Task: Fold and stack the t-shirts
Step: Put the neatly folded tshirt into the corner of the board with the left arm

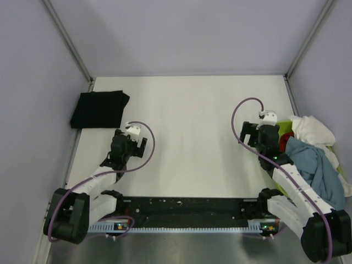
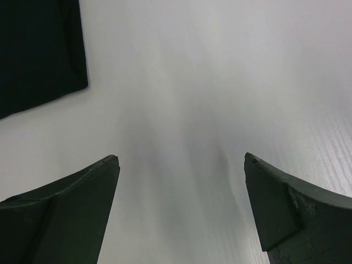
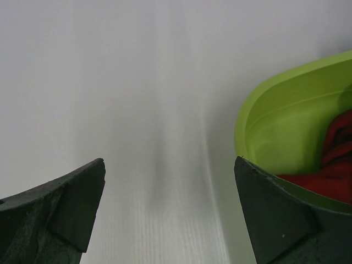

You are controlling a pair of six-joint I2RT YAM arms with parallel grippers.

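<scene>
A folded black t-shirt (image 1: 99, 109) lies at the table's far left; its corner shows in the left wrist view (image 2: 38, 52). My left gripper (image 1: 133, 135) is open and empty just right of and nearer than it, jaws wide apart (image 2: 181, 165). White (image 1: 313, 131), teal-blue (image 1: 316, 168) and red (image 1: 285, 143) t-shirts are heaped in the lime-green basket at the right. My right gripper (image 1: 256, 131) is open and empty just left of the basket (image 3: 168, 165). The red shirt shows in the right wrist view (image 3: 335, 159).
The lime-green basket (image 1: 284, 127) stands at the table's right edge; its rim (image 3: 275, 93) is close to my right finger. Grey walls enclose the white table (image 1: 192, 137) at the back and sides. A black rail (image 1: 187, 208) runs between the arm bases.
</scene>
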